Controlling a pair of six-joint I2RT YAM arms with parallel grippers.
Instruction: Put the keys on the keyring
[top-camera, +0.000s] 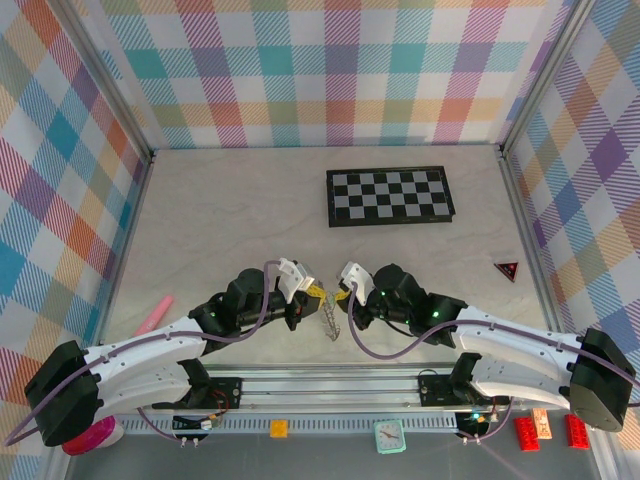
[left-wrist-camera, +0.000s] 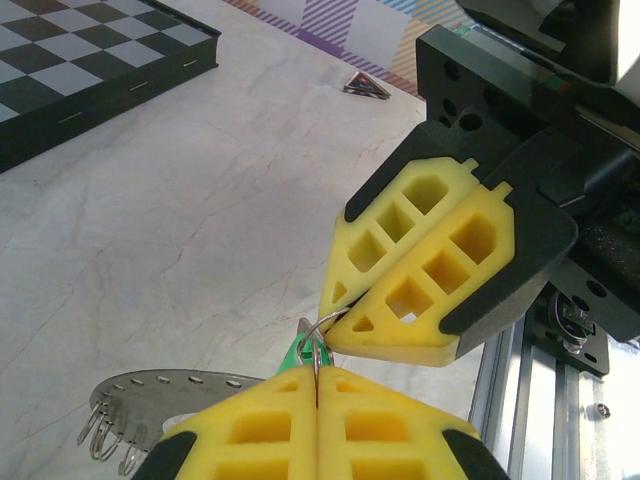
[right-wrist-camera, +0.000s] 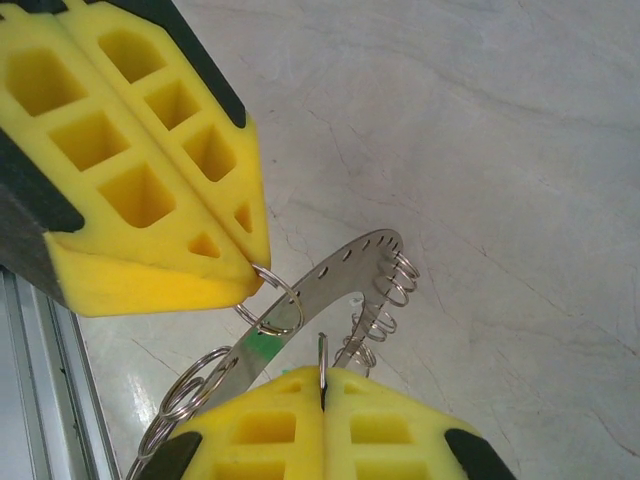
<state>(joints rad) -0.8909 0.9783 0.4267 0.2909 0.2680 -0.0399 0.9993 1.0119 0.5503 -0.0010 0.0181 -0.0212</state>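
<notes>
The pale marbled bench (top-camera: 230, 220) lies under the work, which is held between the arms near its front edge.

- The left tool (left-wrist-camera: 316, 385) is clenched on a small wire loop (right-wrist-camera: 270, 330). The green plastic head of one key (left-wrist-camera: 293, 352) sits just beside its tips.
- The right tool (right-wrist-camera: 322, 385) is clenched on a thin metal wire, tip to tip with the left.
- The flat silver perforated keyring (right-wrist-camera: 335, 275) hangs below both tools.

Risk: both grips are fingertip pinches on thin wire. Any twist or pull apart could slip the loop and drop keyring and key.

Orientation: from overhead the keyring shows edge-on, with its long axis running from the tools toward the arm bases. The key's blade is hidden, so its heading cannot be told.
</notes>
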